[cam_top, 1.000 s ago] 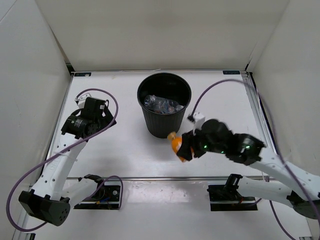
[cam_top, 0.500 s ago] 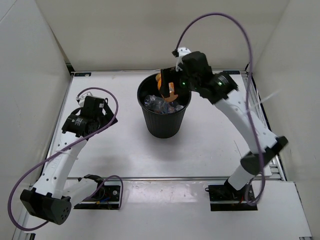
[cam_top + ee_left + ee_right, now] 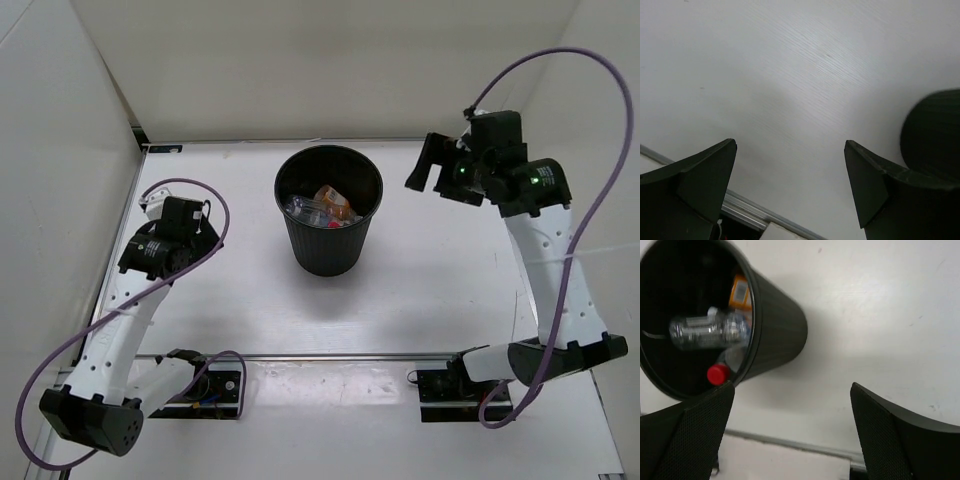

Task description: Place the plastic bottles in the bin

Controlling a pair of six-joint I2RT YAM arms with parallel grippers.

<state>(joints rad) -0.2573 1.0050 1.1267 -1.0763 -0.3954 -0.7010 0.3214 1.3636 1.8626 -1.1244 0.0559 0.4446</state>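
Right gripper [image 3: 424,166], upper right of the top view: spread wide, gripping nothing. Left gripper [image 3: 790,150]: likewise parted and empty in its wrist view.

Main risk, as judged: clipping the bin [image 3: 330,151] on a low sweep back toward the bottom edge, tipping it and spilling the load. Looks light and tapered, so probably easy to knock.

Stands left of the right gripper, apart from it. Inside: orange bottle [image 3: 331,196], clear bottle [image 3: 702,332], red cap [image 3: 718,374]. Cannot count all five.
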